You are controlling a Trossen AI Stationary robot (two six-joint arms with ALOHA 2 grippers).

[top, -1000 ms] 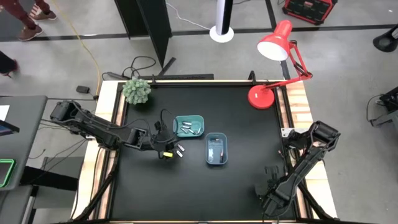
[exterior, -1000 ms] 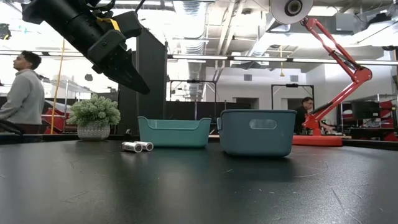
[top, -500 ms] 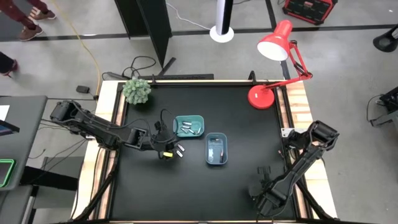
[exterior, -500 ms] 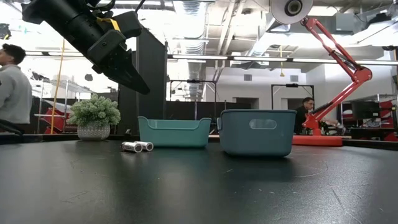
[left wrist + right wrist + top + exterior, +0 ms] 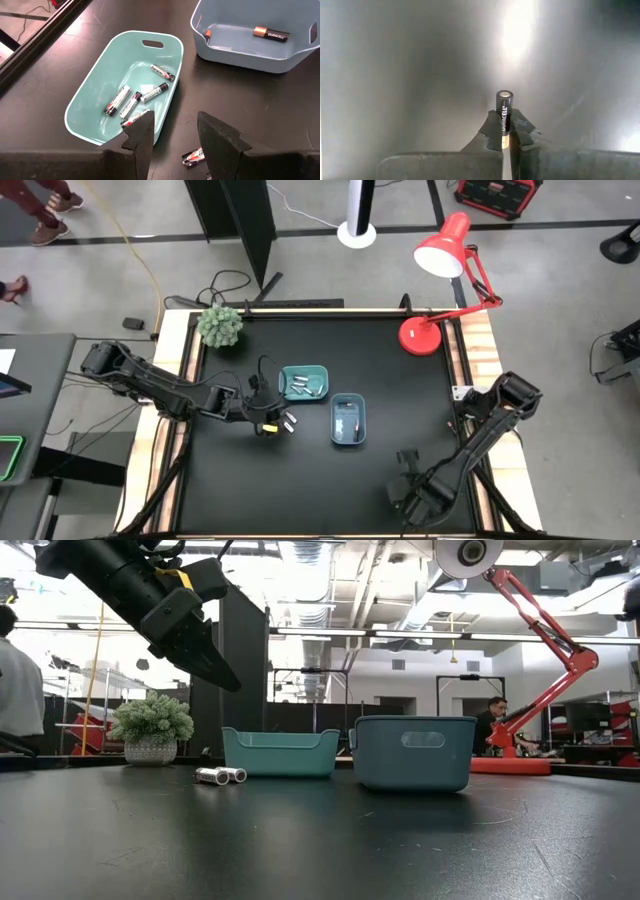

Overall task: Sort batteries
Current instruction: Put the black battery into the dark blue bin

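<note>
Two loose batteries (image 5: 221,776): left lying side by side on the desk (image 5: 300,480) just beside the teal tray (image 5: 303,383), on the side nearer the left arm; they could be rolled away if nudged by a finger coming down beside rather than over them.
Left tool (image 5: 174,131): held partly open and empty, hanging above the loose pair and the near rim of the teal tray; if lowered without being shifted clear, the tray wall could be struck and the tray pushed.
Right tool (image 5: 506,131): clenched on a dark battery (image 5: 504,109), seen in the right wrist view standing out past the fingertips, at the near right part of the desk, well apart from both trays.
Grip risk: only the lower end of the battery appears to be pinched, so it could be tipped or dropped during the carry.
Teal tray contents: several silver-and-black batteries (image 5: 141,97) lie inside.
Blue tray (image 5: 348,420): two dark copper-ended batteries (image 5: 271,34) are inside, so this is judged the right place for the held one.
Sorting risk: a release over the neighbouring teal tray would mix the kinds.
</note>
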